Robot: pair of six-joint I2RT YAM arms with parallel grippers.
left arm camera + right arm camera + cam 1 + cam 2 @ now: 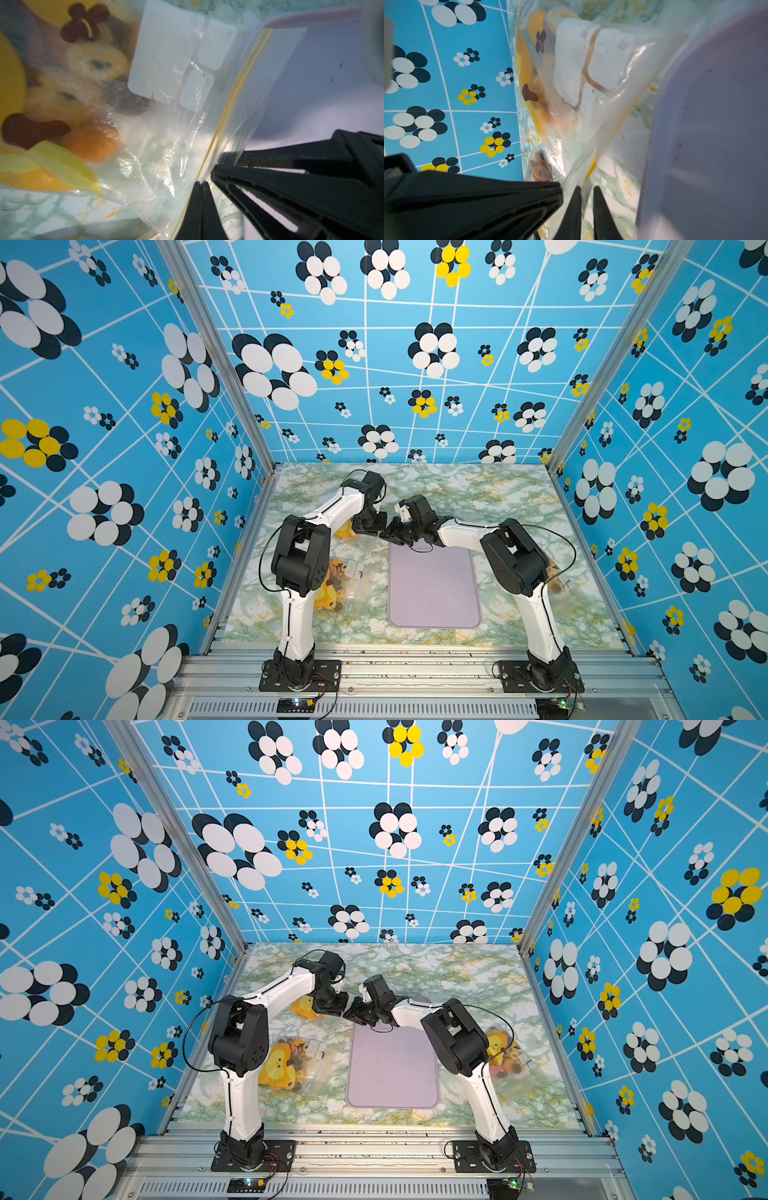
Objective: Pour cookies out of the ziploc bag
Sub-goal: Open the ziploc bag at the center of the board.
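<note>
Ziploc bag, cookies inside: left pincer pinches zip edge, right pincer pinches the lip alongside, likely for parting the mouth beside lilac tray.

In both top views the white-and-black left arm is hiding most of the clear plastic zip bag. Beyond the left gripper, the orange and brown cookies are blurring behind the film. Beside the right gripper, the lavender tray is running out of view; those jaws' hold on the film is proving unclear.
</note>
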